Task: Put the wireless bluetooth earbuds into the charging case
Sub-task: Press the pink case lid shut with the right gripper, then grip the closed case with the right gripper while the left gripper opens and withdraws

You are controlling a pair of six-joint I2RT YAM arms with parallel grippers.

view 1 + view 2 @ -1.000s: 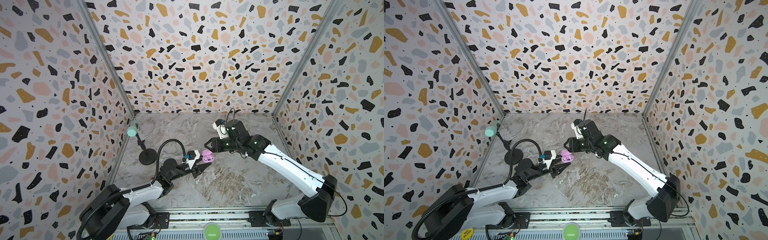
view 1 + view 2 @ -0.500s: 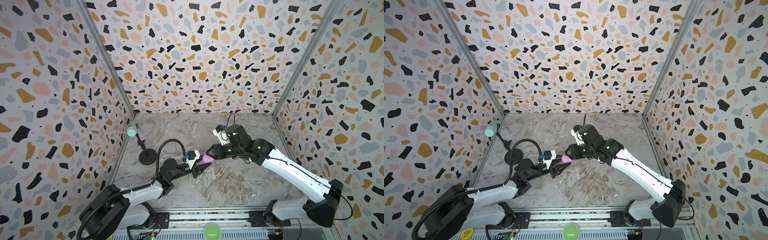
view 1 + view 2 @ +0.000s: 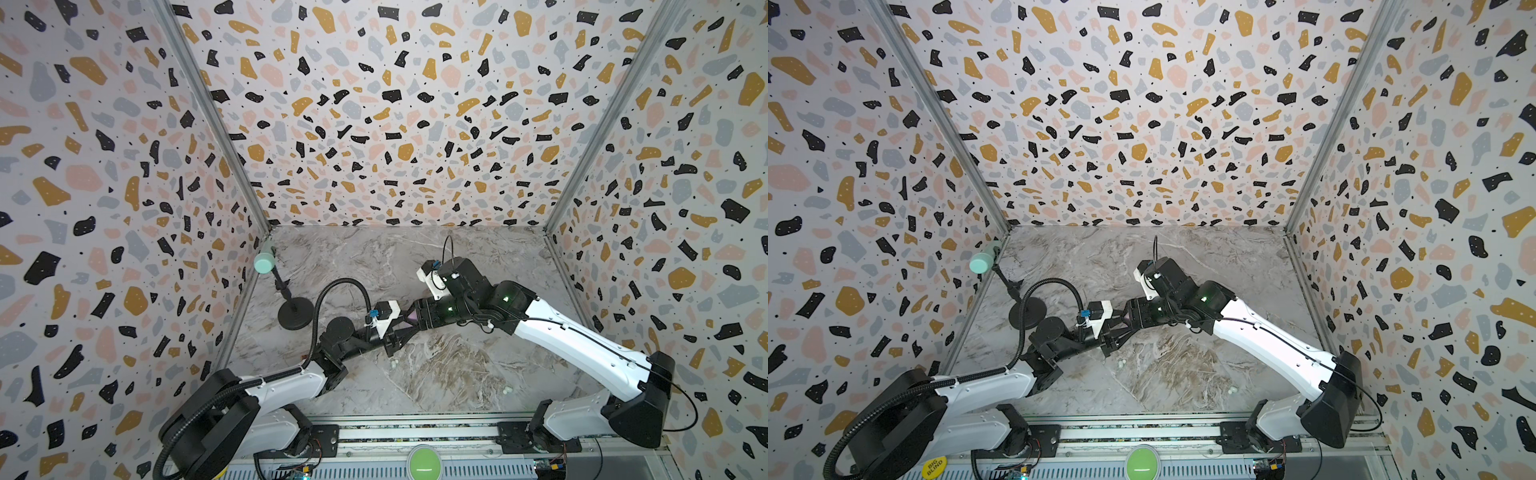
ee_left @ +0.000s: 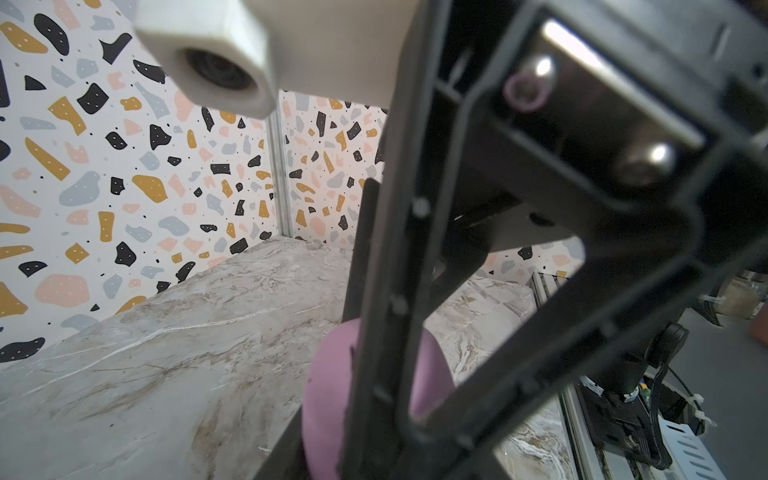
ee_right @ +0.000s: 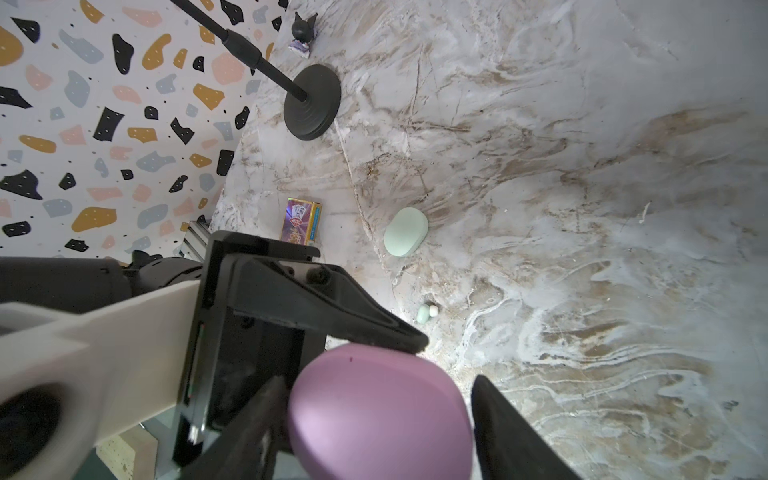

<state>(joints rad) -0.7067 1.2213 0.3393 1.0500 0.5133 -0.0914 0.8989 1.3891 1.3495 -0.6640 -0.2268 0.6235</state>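
My left gripper is shut on a lilac charging case, which it holds above the table near the middle. The case looks closed and smooth. My right gripper stands open around it; both fingers are right against the case, one on each side. In the left wrist view the case shows behind the right gripper's black frame. A mint earbud lies on the marble below, and two pale earbuds show in both top views.
A closed mint case lies on the table beside a small card box. A microphone stand with a round black base and mint head stands at the left wall. A small dark figurine sits beyond it.
My right gripper has come in from the back onto the lilac case, and its jaws have widened around it. The left gripper has kept still with the case.
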